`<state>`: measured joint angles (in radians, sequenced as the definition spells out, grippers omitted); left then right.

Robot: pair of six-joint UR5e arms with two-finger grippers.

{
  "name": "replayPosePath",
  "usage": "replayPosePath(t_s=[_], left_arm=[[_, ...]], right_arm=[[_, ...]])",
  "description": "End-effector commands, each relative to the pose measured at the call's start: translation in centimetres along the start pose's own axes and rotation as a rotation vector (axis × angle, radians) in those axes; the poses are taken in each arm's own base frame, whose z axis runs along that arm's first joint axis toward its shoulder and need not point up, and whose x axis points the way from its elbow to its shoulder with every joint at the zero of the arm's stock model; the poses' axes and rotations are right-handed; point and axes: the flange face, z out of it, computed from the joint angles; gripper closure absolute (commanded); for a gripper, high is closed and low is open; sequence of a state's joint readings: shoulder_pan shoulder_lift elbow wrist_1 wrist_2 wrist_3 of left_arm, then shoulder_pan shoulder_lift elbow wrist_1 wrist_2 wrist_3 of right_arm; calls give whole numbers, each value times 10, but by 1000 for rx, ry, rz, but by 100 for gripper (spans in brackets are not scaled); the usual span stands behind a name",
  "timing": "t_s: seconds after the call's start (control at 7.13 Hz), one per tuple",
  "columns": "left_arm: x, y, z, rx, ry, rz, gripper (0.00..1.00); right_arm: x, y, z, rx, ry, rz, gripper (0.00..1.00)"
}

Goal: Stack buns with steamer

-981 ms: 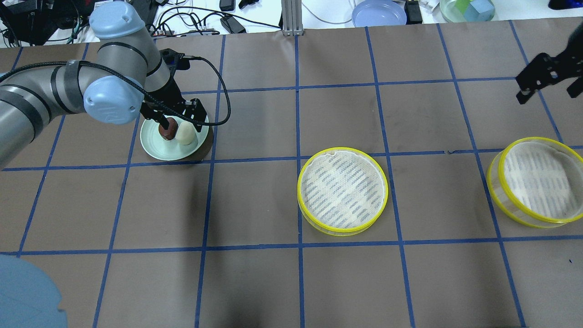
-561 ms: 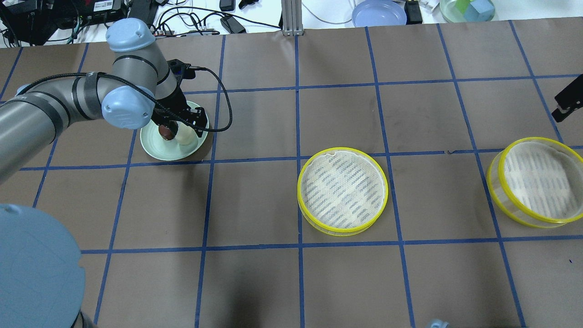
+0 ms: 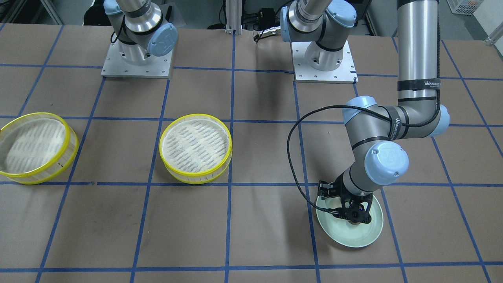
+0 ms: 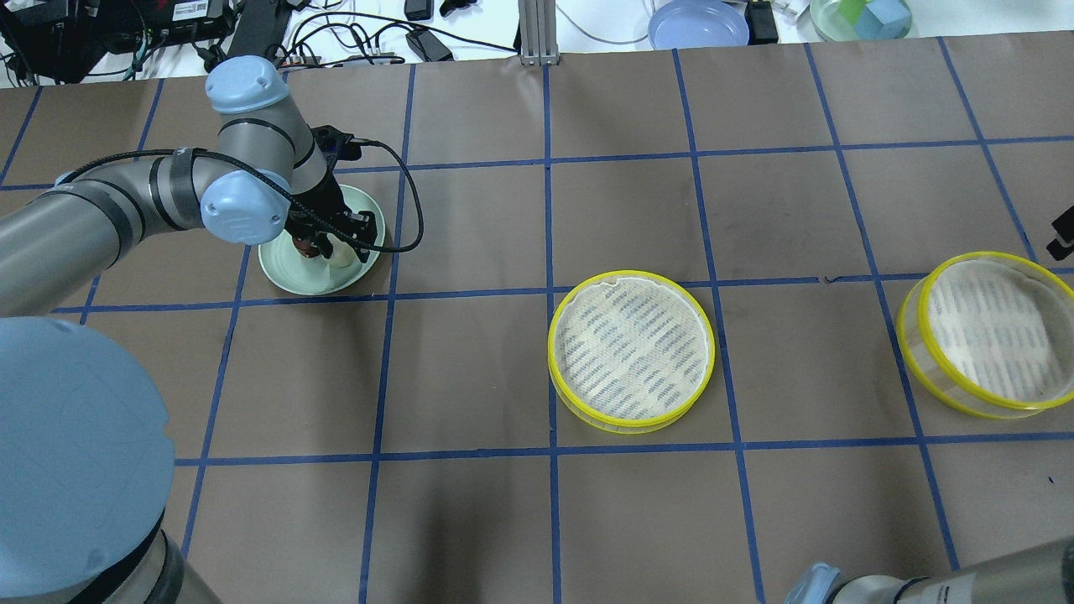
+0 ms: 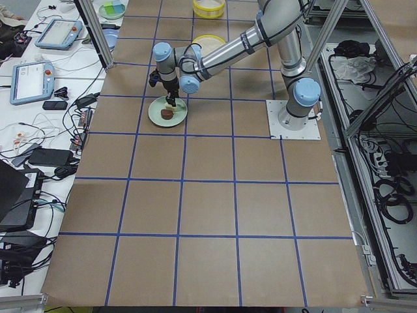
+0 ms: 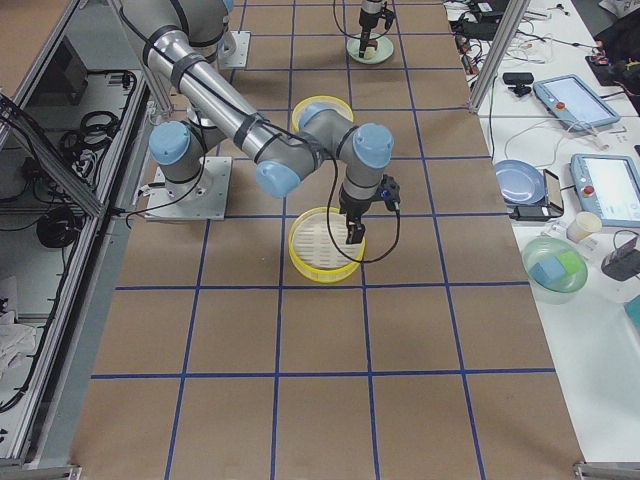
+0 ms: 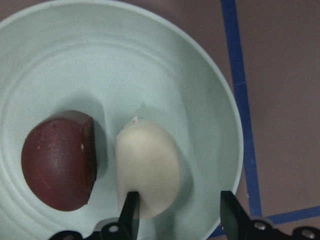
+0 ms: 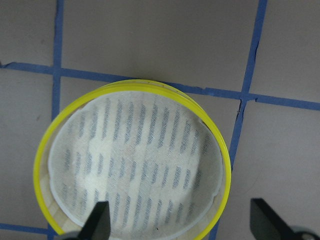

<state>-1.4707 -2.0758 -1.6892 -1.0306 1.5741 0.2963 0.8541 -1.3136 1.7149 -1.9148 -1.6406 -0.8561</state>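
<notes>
The brown paper-covered worktop [image 4: 470, 377] is ruled into squares by blue tape [image 4: 548, 226]. The left arm [image 4: 126, 197] reaches toward the worktop's left end and turns its wrist straight down over a pale green plate [image 4: 294, 277]. A black cable [image 4: 419, 210] loops out from that wrist. The right arm [image 6: 245, 135] bends over the worktop's right end.

The first steamer tier [image 4: 631, 351] stands near the middle of the worktop, yellow rim up, its whitish woven floor in full view. The second steamer tier [image 4: 990, 335], its twin, stands close to the right edge, well apart from the first. Each rests alone on the paper.

The plate lies toward the left end, nearer the edge opposite the robot's bases. Both buns sit on it just beside each other with a narrow shadowed gap between them: the reddish-brown bun [image 7: 57, 160] and the cream-white bun [image 7: 150, 167].

The left hand [image 7: 177, 212] hangs low over the plate, open and holding nothing. In the wrist view one of its fingers [image 7: 131, 212] overlaps the cream-white bun's edge on the side facing the reddish-brown bun. The other stands beyond the bun's far side, over bare plate. Whether either touches the bun I cannot tell.

The right hand [image 8: 182, 222] hovers above the second steamer tier with its fingers [image 8: 97, 222] spread wide and nothing between them.
</notes>
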Motion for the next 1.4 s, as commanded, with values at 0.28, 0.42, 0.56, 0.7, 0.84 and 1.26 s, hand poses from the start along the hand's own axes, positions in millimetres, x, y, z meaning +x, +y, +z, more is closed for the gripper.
replayPosePath(t_s=[0.28, 0.42, 0.56, 0.7, 0.84, 1.26], left_arm=[[-4, -6, 5, 5, -4, 2, 100], [-3, -6, -3, 20, -9, 0, 100], [-3, -5, -20, 52, -20, -18, 100], [-3, -2, -38, 78, -40, -25, 100], [0, 3, -56, 93, -49, -39, 100], [125, 34, -114, 112, 46, -226, 100]], right_arm=[[54, 19, 106, 1, -7, -22, 37], [60, 17, 110, 1, 34, -19, 63], [60, 17, 110, 2, 33, -19, 91], [59, 17, 110, 5, 29, -18, 100], [61, 16, 105, 10, 35, -16, 100], [64, 17, 34, 30, 56, -4, 100]])
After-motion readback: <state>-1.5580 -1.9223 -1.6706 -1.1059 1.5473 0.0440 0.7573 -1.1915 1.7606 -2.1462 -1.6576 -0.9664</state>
